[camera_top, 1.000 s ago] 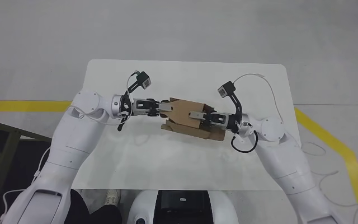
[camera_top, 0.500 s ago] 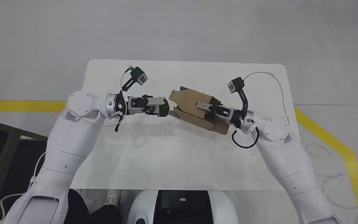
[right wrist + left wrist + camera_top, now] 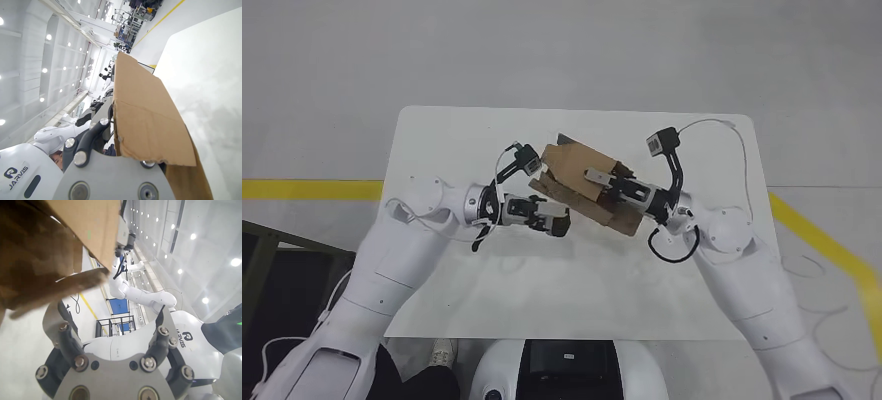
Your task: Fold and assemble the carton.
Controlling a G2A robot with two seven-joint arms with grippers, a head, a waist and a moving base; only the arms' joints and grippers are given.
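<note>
The brown carton (image 3: 577, 170) is held off the white table (image 3: 442, 140), tilted, near the middle rear. My right gripper (image 3: 596, 180) is shut on one of its walls from the right; in the right wrist view the cardboard panel (image 3: 143, 117) covers one finger while the other finger (image 3: 98, 115) lies along its outer side. My left gripper (image 3: 556, 220) hangs just in front of and below the carton, open and holding nothing. In the left wrist view the gap between its fingers (image 3: 109, 313) is bare, and the carton's underside (image 3: 47, 247) sits beyond the fingertips.
A thin white cable (image 3: 722, 140) loops over the table's right rear corner. Bare table surface lies to the left and front of the arms. A yellow floor line (image 3: 302, 188) runs past the table's left side.
The left gripper came away from the carton's left end and swung toward the front, under the carton. The right arm turned the carton and carried it toward the rear.
</note>
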